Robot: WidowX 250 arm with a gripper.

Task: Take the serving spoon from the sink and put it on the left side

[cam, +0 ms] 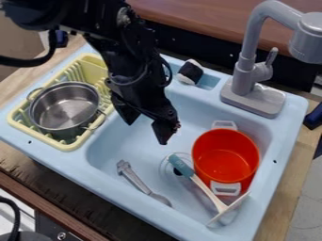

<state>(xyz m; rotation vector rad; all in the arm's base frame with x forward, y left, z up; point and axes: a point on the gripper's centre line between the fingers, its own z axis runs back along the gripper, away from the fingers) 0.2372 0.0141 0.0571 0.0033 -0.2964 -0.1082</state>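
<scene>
The grey serving spoon lies apart from the hand, nearer the camera, bowl end farthest from it.

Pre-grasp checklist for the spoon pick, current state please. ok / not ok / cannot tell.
1. Gray spoon in sink: ok
2. Spoon apart from teal-handled tool and red pot: ok
3. Jaws apart, nothing between them: ok
4. Jaws lined up around spoon: not ok, they hang above the sink, off the spoon
5. Rack on left free for spoon: not ok, metal pot sits in it
6. Exact drop spot on left: cannot tell
</scene>
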